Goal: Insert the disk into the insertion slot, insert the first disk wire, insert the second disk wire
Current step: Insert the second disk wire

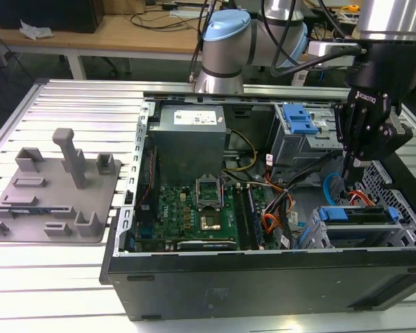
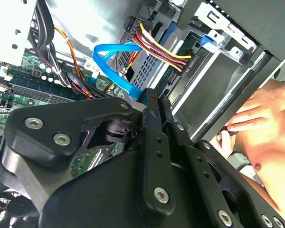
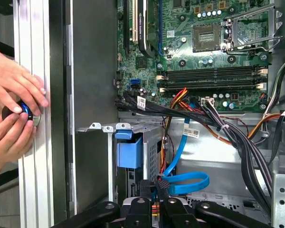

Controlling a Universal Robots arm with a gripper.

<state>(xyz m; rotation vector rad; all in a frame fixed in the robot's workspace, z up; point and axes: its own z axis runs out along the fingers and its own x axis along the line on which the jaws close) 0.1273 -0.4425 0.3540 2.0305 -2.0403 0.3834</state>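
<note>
Exterior view first. Shows the gripper (image 1: pixel 348 173) lowered into the open computer case (image 1: pixel 263 277), at the exterior view's right, well apart from the motherboard (image 1: pixel 194 208). Places the disk (image 1: pixel 353 214), with its bright blue caddy, already lying inside the insertion slot (image 1: pixel 312 236), just below the fingertips. Leaves the grey bay (image 1: pixel 298 128) with the blue latch further back, untouched. Suggests the first step is done and a wire step is in hand.

Second wrist view next. Looks along the dark fingers, drawn narrow and almost together, with the end of a blue disk wire (image 2: pixel 111 61) seemingly pinched at their tips. Catches a red, yellow and black wire bundle (image 2: pixel 161 50) running to its plug just beyond, apart from the fingers. Picks up a person's hand (image 2: pixel 266 123) resting against the outside of the case wall.

First wrist view last. Confirms the narrow grip: fingertips closed at a small dark plug from which the blue disk wire loops away and up toward the motherboard. Sets the disk's blue caddy end (image 3: pixel 129 151) just beside the gripper (image 3: pixel 160 186), under the slot's metal frame (image 3: pixel 133 127). Shows two hands (image 3: pixel 14 109) outside the case, on a round blue-topped object (image 3: pixel 24 110) on the table rail.

Judged from this: calls for holding the plug square to the disk's socket and pressing straight, without snagging the loop or the neighbouring bundle. Cannot tell whether the plug is seated yet.
</note>
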